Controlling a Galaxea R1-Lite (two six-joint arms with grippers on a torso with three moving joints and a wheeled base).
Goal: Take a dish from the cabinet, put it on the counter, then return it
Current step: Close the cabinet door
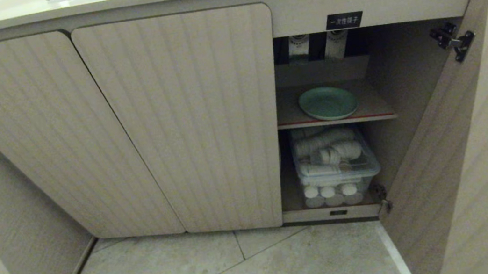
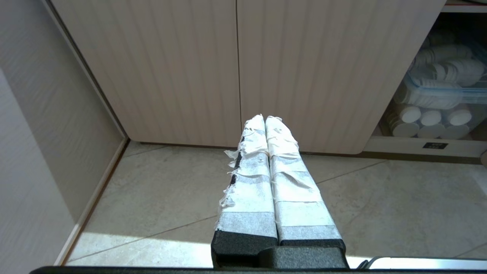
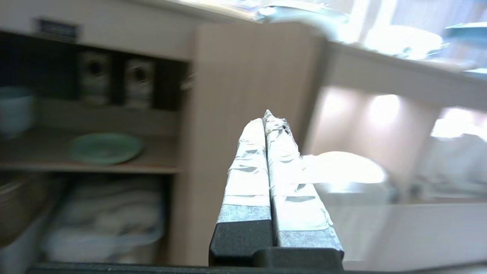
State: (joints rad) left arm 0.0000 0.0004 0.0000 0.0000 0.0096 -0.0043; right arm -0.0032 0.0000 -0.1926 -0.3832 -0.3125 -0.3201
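Open cabinet (image 1: 184,116), dish (image 1: 328,103) on its shelf; left gripper (image 2: 265,118) and right gripper (image 3: 268,116) closed, empty.

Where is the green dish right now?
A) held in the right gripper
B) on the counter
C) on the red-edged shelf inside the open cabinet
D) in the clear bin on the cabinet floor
C: the dish lies flat on the shelf above the clear bin, untouched by either gripper.

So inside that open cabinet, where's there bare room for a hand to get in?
Upper shelf: bare strips left and right of the mint-green plate, and open height above it. Below, the clear bin of white cups fills nearly the whole compartment: crowded.
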